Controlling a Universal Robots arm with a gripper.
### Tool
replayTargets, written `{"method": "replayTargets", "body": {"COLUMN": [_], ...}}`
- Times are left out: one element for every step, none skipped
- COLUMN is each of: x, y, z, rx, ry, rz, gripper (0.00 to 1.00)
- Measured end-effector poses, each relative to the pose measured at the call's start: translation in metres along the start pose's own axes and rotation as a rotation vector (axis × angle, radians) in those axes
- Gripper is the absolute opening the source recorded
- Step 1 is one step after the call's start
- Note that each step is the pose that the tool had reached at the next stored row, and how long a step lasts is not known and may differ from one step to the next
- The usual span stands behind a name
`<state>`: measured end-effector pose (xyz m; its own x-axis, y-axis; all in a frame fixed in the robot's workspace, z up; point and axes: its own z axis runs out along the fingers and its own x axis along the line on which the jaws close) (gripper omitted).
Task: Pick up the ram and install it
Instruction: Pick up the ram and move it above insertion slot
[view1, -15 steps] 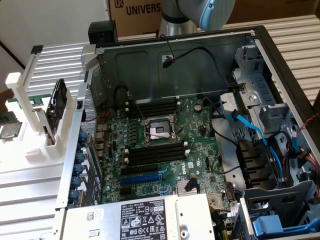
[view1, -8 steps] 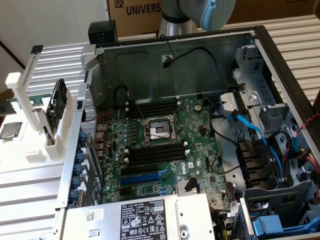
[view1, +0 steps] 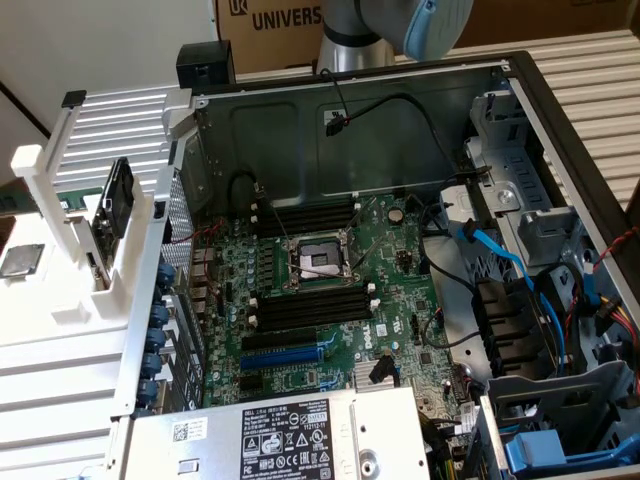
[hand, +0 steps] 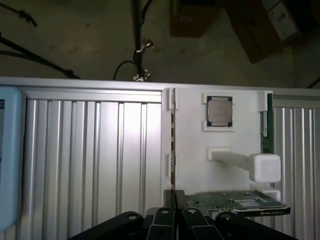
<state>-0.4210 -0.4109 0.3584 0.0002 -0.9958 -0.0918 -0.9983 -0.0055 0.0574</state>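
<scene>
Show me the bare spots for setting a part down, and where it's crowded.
Free: the ribbed table bordered by the white fixture and the case, and the ribbed strip past the case at the exterior view's right. Crowded: the motherboard, the cabled drive bay.

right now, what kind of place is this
Probably a robotics lab bench set up for PC assembly: an open computer case with its motherboard bare, a white parts rack beside it, and a robot arm above.
</scene>
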Motion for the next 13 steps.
{"method": "replayTargets", "body": {"x": [0.000,0.001,0.001,0.002,0.002,0.003,0.003,0.003,0.004,0.004,0.005,0.005,0.006], "y": [-0.0024,-0.0049,-0.0074,-0.0098,-0.0128,-0.0152,-0.0179,-0.0205,-0.0234,-0.0261,-0.0289,-0.0316,-0.0345], "z": [-0.0015,-0.0030,-0.0045,-0.0060,-0.0079,-0.0092,-0.0105,-0.0119,-0.0132,-0.0144,-0.0155,-0.0167,-0.0179], "rx": [-0.0002,-0.0005,-0.0008,-0.0011,-0.0017,-0.0020,-0.0022,-0.0025,-0.0027,-0.0030,-0.0033,-0.0036,-0.0038], "ry": [0.0000,0.0000,0.0000,0.0000,0.0000,0.0000,0.0000,0.0000,0.0000,0.0000,0.0000,0.0000,0.0000], "rz": [0.000,0.000,0.000,0.000,0.000,0.000,0.000,0.000,0.000,0.000,0.000,0.000,0.000], "gripper": [0.12,0.12,0.12,0.12,0.12,0.12,0.12,0.12,0.12,0.12,0.12,0.12,0.12]}}
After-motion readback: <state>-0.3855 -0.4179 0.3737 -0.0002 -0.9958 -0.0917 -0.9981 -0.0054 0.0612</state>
